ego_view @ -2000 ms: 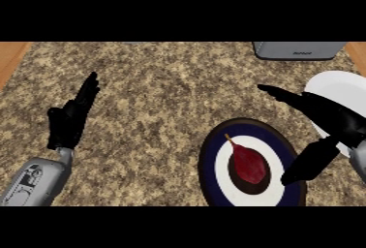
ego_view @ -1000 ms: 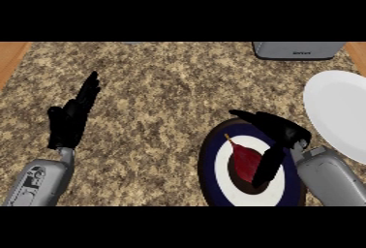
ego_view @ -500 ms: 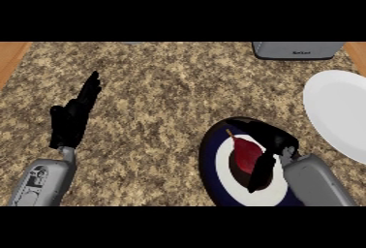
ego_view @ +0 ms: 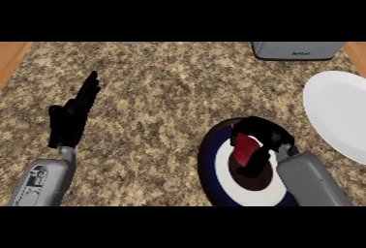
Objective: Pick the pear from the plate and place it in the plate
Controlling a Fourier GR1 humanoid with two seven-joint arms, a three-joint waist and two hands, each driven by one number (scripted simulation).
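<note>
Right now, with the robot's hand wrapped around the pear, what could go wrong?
1. The right hand curls over the pear and hides most of it, so the hold can't be checked; the pear might slip out when lifted.
2. The dark-rimmed plate sits under the hand, so lifting could nudge it.
3. The white plate runs past the view's right edge; a pear set down near its rim might roll off.

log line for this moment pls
right hand: curled round dark red pear | pear: on dark blue-rimmed round plate | plain white round plate: bare | left hand: open, resting
</note>
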